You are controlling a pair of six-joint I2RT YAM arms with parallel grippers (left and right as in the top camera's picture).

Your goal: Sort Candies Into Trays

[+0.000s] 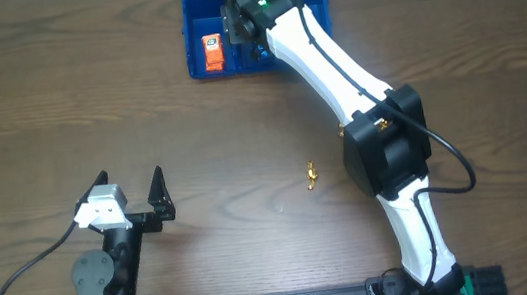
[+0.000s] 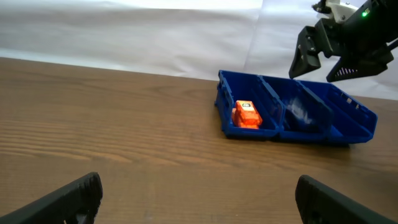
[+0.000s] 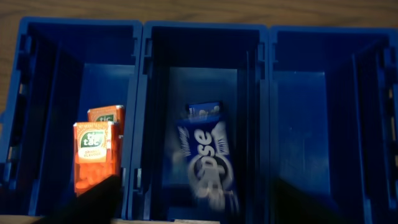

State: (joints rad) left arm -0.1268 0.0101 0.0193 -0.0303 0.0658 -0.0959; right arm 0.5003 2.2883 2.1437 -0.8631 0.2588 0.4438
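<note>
Your left claw (image 2: pixel 199 200) sits closest in its own camera, fingers spread wide with nothing between them, parked low on the left side of the table (image 1: pixel 88 109) and well apart from all the candy. Your right claw (image 2: pixel 326 62) is up at the far end, hanging over the blue tray (image 1: pixel 194 35). You can see it's open too, both fingers apart and nothing held. Looking down from that wrist, it's over the middle of the tray's three compartments. Two blue packs lie in that middle compartment, pretty blurred, so can't tell you much more about them. Two orange boxes (image 3: pixel 93 155) are in the end compartment next door, the one at the left end when you look from the top, one partly tucked behind the other. The compartment on the other end has only blue floor showing. One small gold candy (image 1: pixel 311 173) is out on the bare wood, just beside the right arm's elbow and well apart from the tray
</note>
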